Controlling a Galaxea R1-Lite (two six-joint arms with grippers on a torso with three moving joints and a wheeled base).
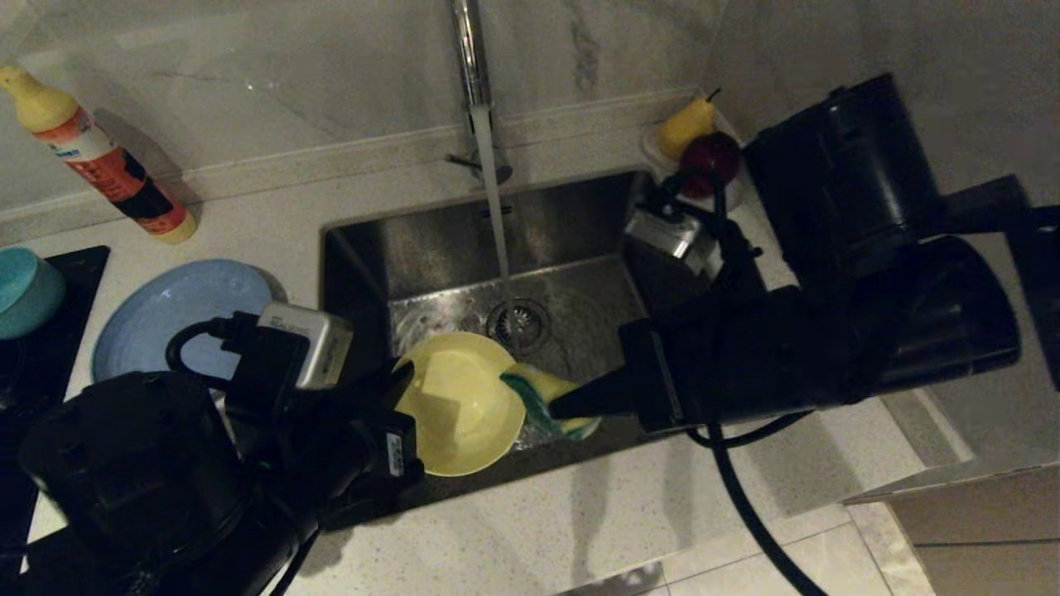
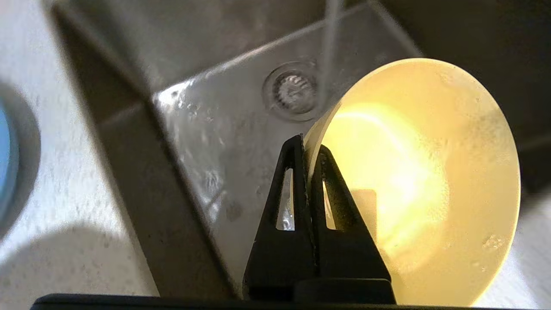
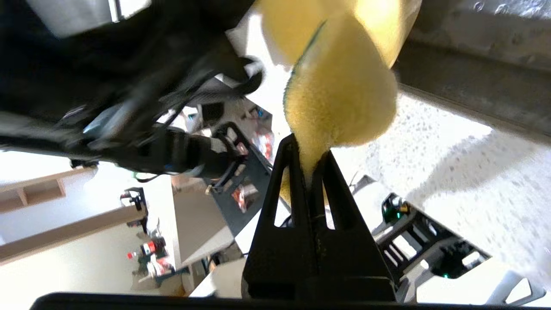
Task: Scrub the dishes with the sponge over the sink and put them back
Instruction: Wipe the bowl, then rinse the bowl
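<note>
Left wrist view shows the left gripper [image 2: 306, 150] with its jaws pressed together on the rim of the pale yellow bowl [image 2: 426, 181], one finger inside the wall and one outside. The bowl is tipped on edge, its hollow facing sideways, and hangs over the sink [image 2: 224, 129] near the round drain strainer [image 2: 295, 91], with a thin stream of water falling just behind it.

Right wrist view shows the right gripper [image 3: 311, 148] pinching one end of the sponge [image 3: 340, 99], which is squeezed thin between the jaws. The sponge is yellow and porous, with a dark green scouring face along one edge, and its far end touches the bowl's rim.

From the head view, the two grippers meet above the front part of the sink, the sponge pressed against the bowl's right edge. The tap [image 1: 470, 58] is running. On the bench to the left, the light-blue plate [image 1: 178, 310] lies flat and the teal-blue bowl [image 1: 25, 290] sits beyond it, both well apart from the sink.

Judging by this, scrubbing of the first dish is under way; the plate and teal bowl appear to be waiting, and the yellow bowl has yet to be put back.
</note>
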